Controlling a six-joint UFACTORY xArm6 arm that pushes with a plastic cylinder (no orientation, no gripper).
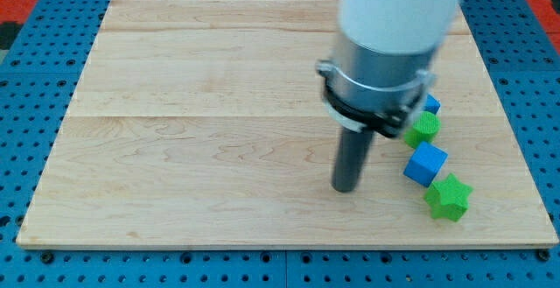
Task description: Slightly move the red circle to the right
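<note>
An xArm6's dark rod stands upright over a pale wooden board [175,148], its tip [345,189] resting on bare wood right of centre, lower in the frame, touching no block. The tool is a plain rod with nothing to open or close, and it has hold of nothing. The red circle it is meant to nudge rightward cannot be seen anywhere in the frame; it may lie behind the arm's wide white-and-grey body in the upper right, though that cannot be confirmed. Visible instead is a loose diagonal row at the board's right edge: a blue block [432,104] half hidden by the arm, a green block [423,129], a blue cube [425,164] and a green star [448,197], all to the right of the tip and apart from it. Judging by its neighbours, the circle is likely a small, light, rigid piece that should slide readily on smooth wood, so a short, gentle push against the middle of its left side would probably suit; an off-centre touch could send it off to one side.
</note>
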